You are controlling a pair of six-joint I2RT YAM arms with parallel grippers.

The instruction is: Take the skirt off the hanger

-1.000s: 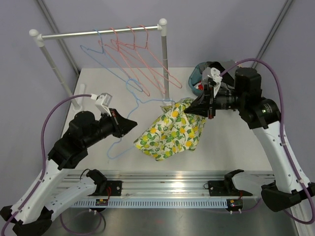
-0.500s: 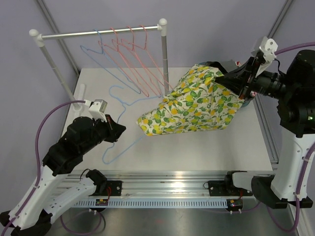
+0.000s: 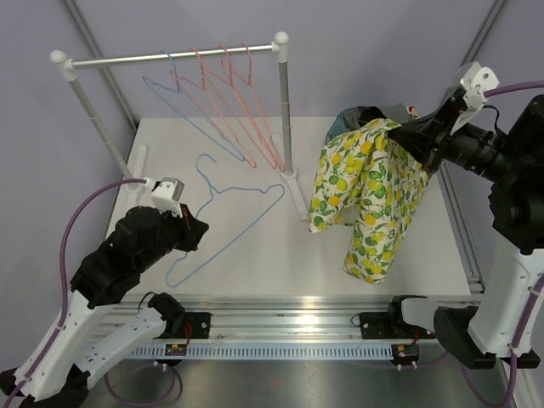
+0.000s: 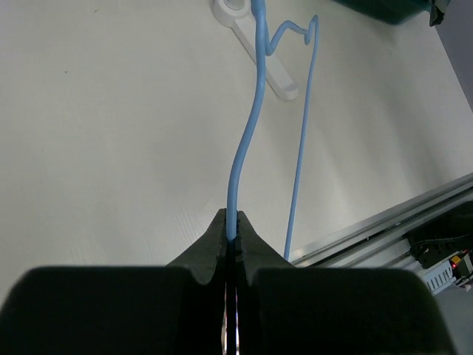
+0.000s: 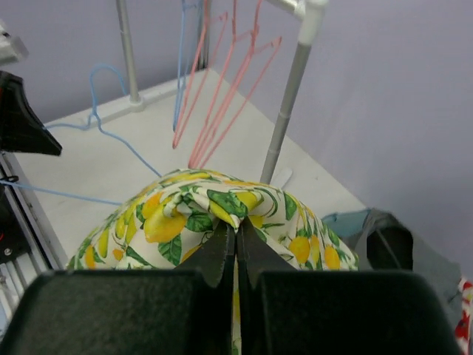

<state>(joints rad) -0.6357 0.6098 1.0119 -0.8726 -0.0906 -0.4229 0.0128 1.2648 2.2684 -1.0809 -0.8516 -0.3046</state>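
Observation:
The lemon-print skirt (image 3: 367, 191) hangs free in the air at the right, clear of the hanger. My right gripper (image 3: 402, 133) is shut on its top edge; the wrist view shows cloth (image 5: 222, 207) pinched between the jaws. The blue wire hanger (image 3: 228, 212) is bare and lies low over the table at centre left. My left gripper (image 3: 197, 228) is shut on one of its shoulder wires, seen in the wrist view (image 4: 240, 163) running away from the jaws.
A clothes rail (image 3: 170, 56) with several pink hangers and a blue one (image 3: 223, 102) stands at the back, its right post (image 3: 284, 110) and white foot (image 3: 297, 191) near the skirt. A pile of clothes (image 3: 367, 115) lies behind the skirt at the back right.
The skirt has come off the hanger and now hangs straight down from my right gripper. The hanger has dropped back left with my left gripper.

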